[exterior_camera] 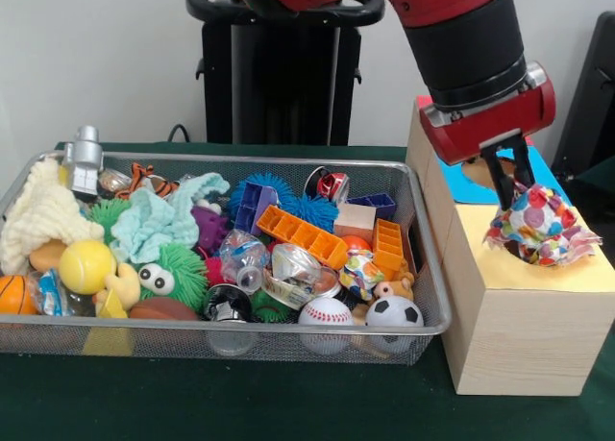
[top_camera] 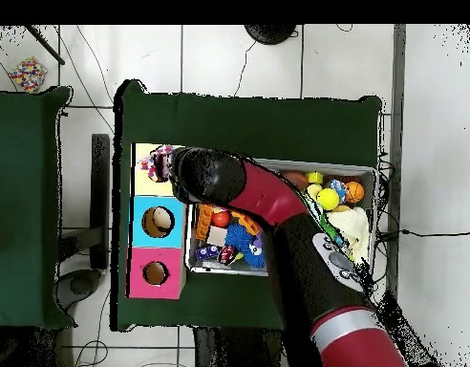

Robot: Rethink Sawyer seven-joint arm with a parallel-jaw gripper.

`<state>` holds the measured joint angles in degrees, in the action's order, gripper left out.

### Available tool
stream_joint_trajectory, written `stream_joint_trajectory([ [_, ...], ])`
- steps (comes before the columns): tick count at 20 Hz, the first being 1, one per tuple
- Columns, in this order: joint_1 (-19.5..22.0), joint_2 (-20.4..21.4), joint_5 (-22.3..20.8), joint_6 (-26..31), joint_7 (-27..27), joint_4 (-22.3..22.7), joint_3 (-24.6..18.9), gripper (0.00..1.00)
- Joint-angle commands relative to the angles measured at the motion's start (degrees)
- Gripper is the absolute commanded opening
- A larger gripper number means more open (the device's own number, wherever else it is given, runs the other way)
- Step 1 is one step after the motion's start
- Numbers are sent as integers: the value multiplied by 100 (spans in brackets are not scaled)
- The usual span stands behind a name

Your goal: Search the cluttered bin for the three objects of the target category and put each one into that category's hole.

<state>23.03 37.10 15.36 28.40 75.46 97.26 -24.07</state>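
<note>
The hand (exterior_camera: 511,177) hung at a tilt from the red and black arm (exterior_camera: 461,37), its two dark fingers (exterior_camera: 501,175) drawn close together and pinched on the top of a crumpled, bright polka-dot cloth bundle (exterior_camera: 538,228). The bundle sat at the mouth of the hole in the yellow section (exterior_camera: 567,273) of the wooden box (exterior_camera: 519,335), its ragged edges spread over the rim; it was a rounded lump with no clear long axis, its gathered top pointing up into the fingers. From above, the same bundle (top_camera: 159,162) showed at the yellow end of the box, with the blue section's hole (top_camera: 158,222) and the pink section's hole (top_camera: 155,273) open beside it.

The box stood just beside the wire bin (exterior_camera: 428,268) on the green worktop (exterior_camera: 288,403). The bin was heaped with toys: a baseball (exterior_camera: 326,313) and a small soccer ball (exterior_camera: 394,312) against the near wall, a yellow ball (exterior_camera: 86,265), a green fuzzy toy with big eyes (exterior_camera: 173,273), an orange block (exterior_camera: 302,234), a pale green cloth (exterior_camera: 159,220) and a cream cloth (exterior_camera: 38,215).

I could read no writing or brand on anything.
</note>
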Motion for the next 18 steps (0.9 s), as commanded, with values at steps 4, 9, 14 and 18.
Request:
stream_joint_trajectory([
  [4, -30, -711, 161, 268, 952, 63, -153, 0],
  [9, 168, -1042, 189, -106, 775, 94, -443, 0],
  [14, 320, -1307, 146, -318, 657, 54, -708, 0],
  [18, 298, -1366, 51, -298, 710, -45, -638, 0],
])
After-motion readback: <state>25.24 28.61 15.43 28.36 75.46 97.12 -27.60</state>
